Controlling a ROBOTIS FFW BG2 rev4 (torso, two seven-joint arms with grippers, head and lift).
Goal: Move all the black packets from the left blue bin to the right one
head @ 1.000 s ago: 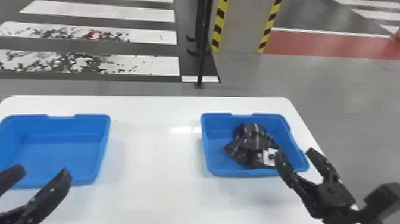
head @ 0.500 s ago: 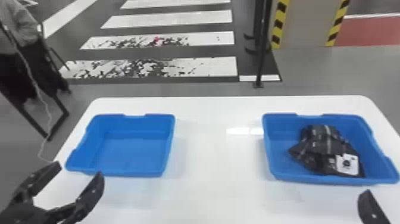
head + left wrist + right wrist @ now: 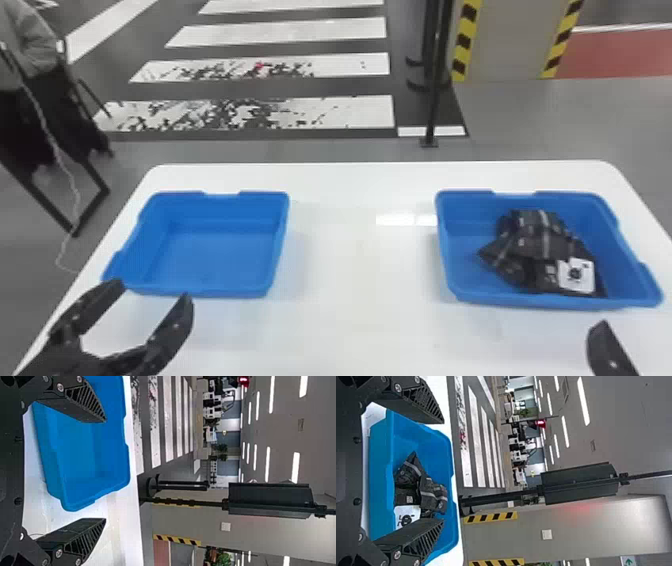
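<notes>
At 4 o'clock in the right bin (image 3: 465,245), in the head view, we see a white label (image 3: 576,282) with a dark round mark on the packets (image 3: 530,245); we can't read its print. The right wrist view's background has a green arrow sign (image 3: 629,561).

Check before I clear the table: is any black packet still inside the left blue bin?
No, the left blue bin is empty, its floor bare.
</notes>
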